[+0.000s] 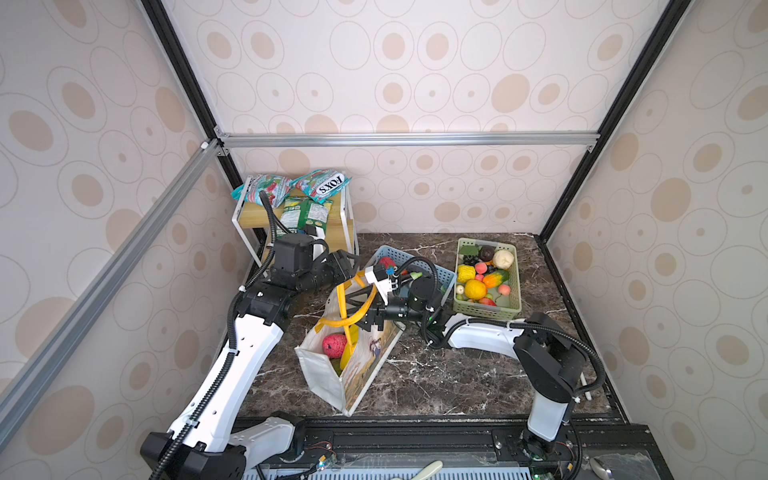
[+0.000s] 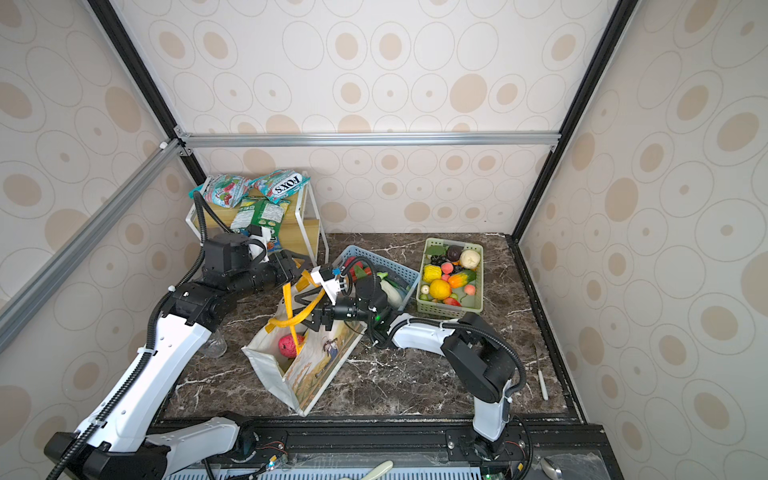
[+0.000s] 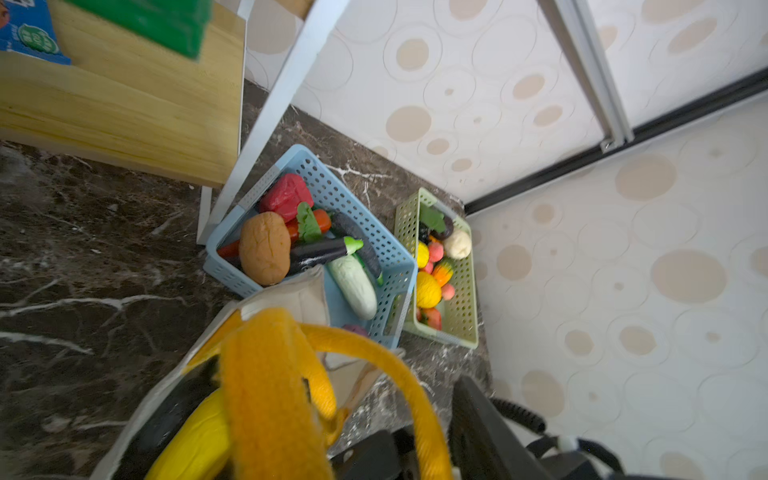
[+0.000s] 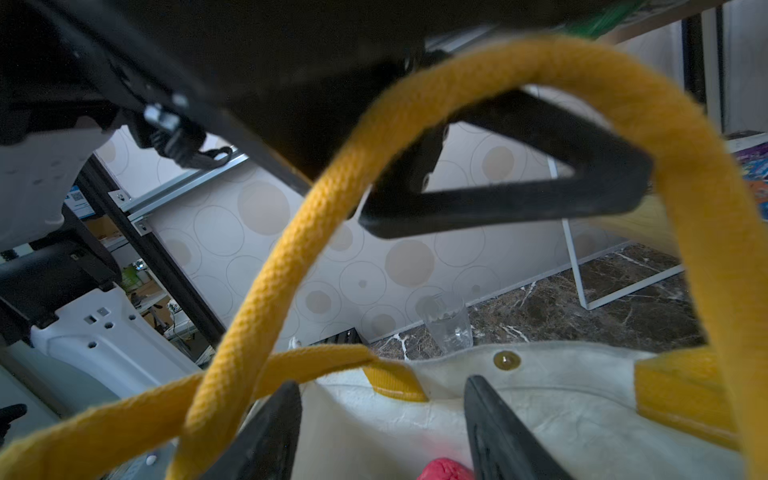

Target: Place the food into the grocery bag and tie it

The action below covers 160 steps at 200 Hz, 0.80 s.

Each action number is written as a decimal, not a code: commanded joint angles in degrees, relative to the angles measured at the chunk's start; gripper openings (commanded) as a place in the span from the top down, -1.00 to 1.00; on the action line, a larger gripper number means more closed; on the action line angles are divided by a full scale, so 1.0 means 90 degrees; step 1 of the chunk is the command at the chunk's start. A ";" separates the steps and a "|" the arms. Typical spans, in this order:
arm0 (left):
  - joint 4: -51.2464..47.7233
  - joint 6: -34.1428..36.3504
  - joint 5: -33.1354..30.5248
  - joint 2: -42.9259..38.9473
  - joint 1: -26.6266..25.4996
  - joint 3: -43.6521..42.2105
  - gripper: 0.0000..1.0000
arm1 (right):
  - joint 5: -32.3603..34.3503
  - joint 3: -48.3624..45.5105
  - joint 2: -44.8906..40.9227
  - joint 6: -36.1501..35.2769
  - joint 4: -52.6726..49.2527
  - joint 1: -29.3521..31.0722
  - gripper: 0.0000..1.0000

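The grocery bag stands open at the lower centre of both top views, with a red fruit and a yellow piece inside. More food fills the green basket at centre right and the blue basket just above the bag. The yellow handles cross over the bag's mouth. Our right gripper is spread wide and clamps nothing; a handle strand hangs in front of it. Our left gripper sits by the bag's upper rim, and its jaws are open, but we cannot tell how far or whether they are moving. We judge that we are tying. We should pinch the strand threaded through the loop, draw it out sideways and keep the bag upright.
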 commanded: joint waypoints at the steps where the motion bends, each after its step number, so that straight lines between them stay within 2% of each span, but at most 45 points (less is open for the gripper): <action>1: -0.0588 0.1012 0.0448 -0.0267 0.0293 0.0271 -0.19 | -0.0011 -0.0013 -0.0207 0.0168 -0.0247 -0.0088 -0.30; 15: -0.0795 0.1290 0.0473 -0.0377 0.0470 0.0292 -0.21 | -0.0088 0.0018 -0.0268 0.0142 -0.0525 -0.0075 -0.29; 21: -0.0915 0.1376 0.0507 -0.0410 0.0564 0.0275 -0.27 | -0.0099 0.0005 -0.0291 0.0101 -0.0618 -0.0087 -0.29; 32: -0.0989 0.1493 0.0705 -0.0465 0.0736 0.0146 -0.35 | -0.0146 -0.0010 -0.0296 0.0035 -0.0779 -0.0084 -0.29; 37: -0.0950 0.1520 0.1041 -0.0495 0.0764 0.0034 -0.33 | -0.0207 0.0013 -0.0288 0.0019 -0.0844 -0.0085 -0.29; 51: -0.0513 0.1392 0.1564 -0.0669 0.0785 -0.0455 -0.16 | -0.0463 0.0147 -0.0202 0.0051 -0.0971 -0.0072 -0.29; 73: 0.0307 0.0845 0.2116 -0.0895 0.0805 -0.1093 0.38 | -0.0543 0.0304 -0.0118 0.0146 -0.0987 -0.0040 -0.28; 91: 0.0559 0.0551 0.2371 -0.0922 0.0799 -0.1037 0.79 | -0.0821 0.0498 -0.0120 0.0217 -0.1098 -0.0004 -0.28; 103: 0.0653 0.0389 0.2498 -0.0881 0.0797 -0.0872 0.81 | -0.1173 0.0565 -0.0154 0.0062 -0.1178 0.0026 -0.30; 125: 0.0966 0.0063 0.2809 -0.0778 0.0806 -0.0800 0.84 | -0.1714 0.0528 -0.0089 -0.0733 -0.1351 0.0079 -0.35; 144: 0.0961 0.0032 0.2861 -0.0667 0.0804 -0.0840 0.86 | -0.1631 0.0546 -0.0037 -0.1542 -0.1770 0.0079 -0.41; 160: 0.1067 -0.0073 0.2939 -0.0591 0.0804 -0.0920 0.96 | -0.1585 0.0640 0.0076 -0.1868 -0.1828 0.0076 -0.46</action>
